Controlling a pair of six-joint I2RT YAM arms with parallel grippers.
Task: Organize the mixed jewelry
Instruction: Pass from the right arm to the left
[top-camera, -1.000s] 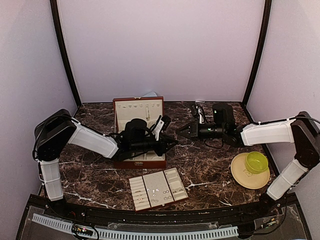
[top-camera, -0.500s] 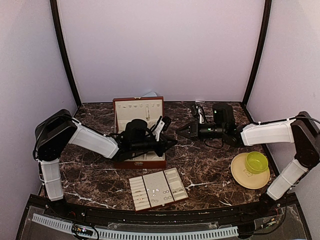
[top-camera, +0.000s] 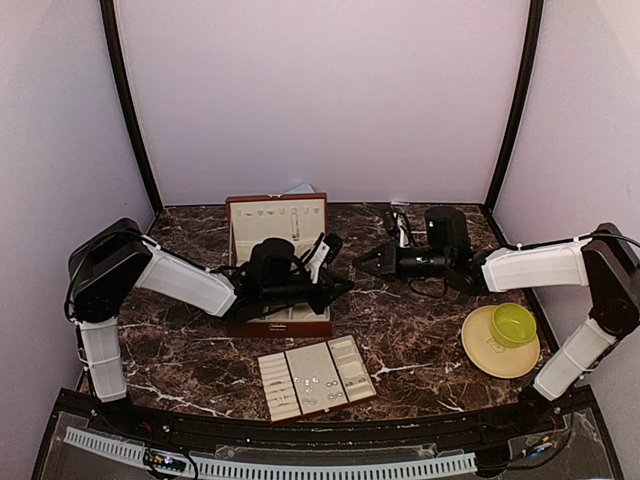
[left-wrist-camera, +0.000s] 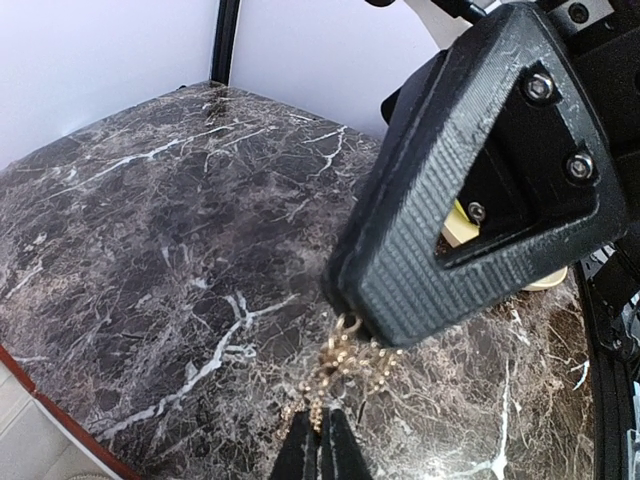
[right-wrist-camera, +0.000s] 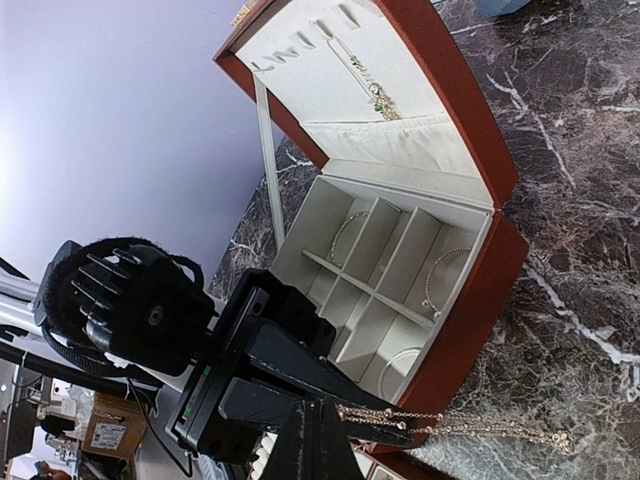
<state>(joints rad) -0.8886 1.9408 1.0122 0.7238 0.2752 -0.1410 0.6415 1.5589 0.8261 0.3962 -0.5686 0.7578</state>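
**Chain in hand, most of the sorting looks done**

Biggest thing first: the marble table (top-camera: 190, 345). Far and a bit left of centre sits the red-brown box (top-camera: 278, 325), lid up, with a necklace hanging inside the lid and bracelets curled in a few compartments. At the near edge is the cream-lined tray (top-camera: 316, 377), with small rings and earrings (top-camera: 318, 385) already sitting in its slots. So by my reckoning a good chunk of the mixed jewelry has a home, though I can't tell if any loose bits are left.

Off to the right there's a tan plate (top-camera: 485, 352) with a green bowl (top-camera: 513, 323) on it.

My left gripper (left-wrist-camera: 345, 320) is just right of the box, fingers pinched together on a thin gold chain (left-wrist-camera: 335, 375) that dangles above the marble. My right gripper (top-camera: 365, 266) hovers a little further right, fingers closed on the chain, tips pointing at the left one.

What's left, I'd guess: getting this chain into the box.
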